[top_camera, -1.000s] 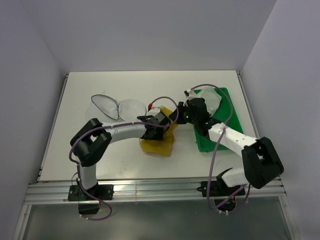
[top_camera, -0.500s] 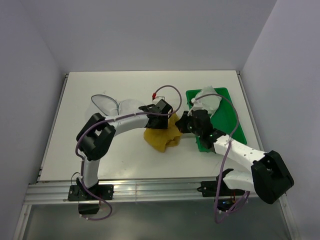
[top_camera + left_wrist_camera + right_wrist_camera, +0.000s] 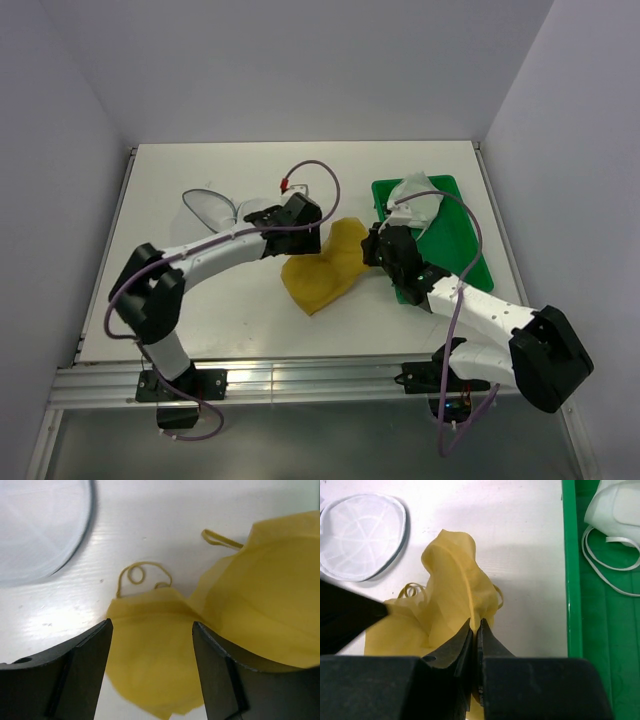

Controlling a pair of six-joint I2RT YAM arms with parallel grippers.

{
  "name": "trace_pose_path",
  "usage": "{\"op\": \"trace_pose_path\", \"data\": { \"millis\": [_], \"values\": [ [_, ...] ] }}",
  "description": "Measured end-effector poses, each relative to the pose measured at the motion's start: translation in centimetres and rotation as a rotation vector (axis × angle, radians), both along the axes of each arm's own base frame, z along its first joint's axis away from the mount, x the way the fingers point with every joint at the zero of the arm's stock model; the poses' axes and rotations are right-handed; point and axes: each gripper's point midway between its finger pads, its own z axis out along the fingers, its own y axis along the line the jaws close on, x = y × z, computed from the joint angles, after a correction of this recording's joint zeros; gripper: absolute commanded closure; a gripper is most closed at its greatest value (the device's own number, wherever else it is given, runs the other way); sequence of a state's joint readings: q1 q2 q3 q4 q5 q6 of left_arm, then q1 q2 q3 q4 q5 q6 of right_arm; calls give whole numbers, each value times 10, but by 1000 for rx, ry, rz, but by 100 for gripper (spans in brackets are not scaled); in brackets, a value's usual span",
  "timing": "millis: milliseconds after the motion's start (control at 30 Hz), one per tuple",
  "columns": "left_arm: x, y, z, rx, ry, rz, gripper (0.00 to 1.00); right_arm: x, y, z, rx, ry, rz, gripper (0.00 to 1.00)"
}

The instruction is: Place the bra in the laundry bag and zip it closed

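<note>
One fold of bra (image 3: 322, 272) clenched in right gripper (image 3: 475, 626); left gripper (image 3: 152, 630) released. Slim pinch may slip before laundry bag (image 3: 210, 208) at ten o'clock.

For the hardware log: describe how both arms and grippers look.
The left arm and right arm match: white tubular links between bulky black joint housings. A purple cable loops off each wrist; the left one carries a small red connector. The left gripper and right gripper have matte black, wedge-shaped fingers. No markings show.
</note>
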State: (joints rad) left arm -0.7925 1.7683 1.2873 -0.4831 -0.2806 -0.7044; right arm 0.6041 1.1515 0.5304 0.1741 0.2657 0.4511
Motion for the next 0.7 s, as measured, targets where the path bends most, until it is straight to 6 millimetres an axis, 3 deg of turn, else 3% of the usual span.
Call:
{"op": "trace_pose_path", "data": {
  "millis": [167,233,300,500,700],
  "values": [
    [-19,38,31,-66,-45,70,34,1,-5,4,-14,-19,-29,92],
    [-30,53,31,-86,-46,98,40,2,-7,8,-13,-32,-42,93],
    [-44,64,20,-86,-20,114,49,2,-10,13,-10,-47,-54,93],
    [-100,87,-49,-32,151,124,78,-3,-15,17,-21,-78,-67,93],
    [-122,58,-64,-61,196,66,81,-5,-14,18,-39,-91,-66,93]
  ]
}}
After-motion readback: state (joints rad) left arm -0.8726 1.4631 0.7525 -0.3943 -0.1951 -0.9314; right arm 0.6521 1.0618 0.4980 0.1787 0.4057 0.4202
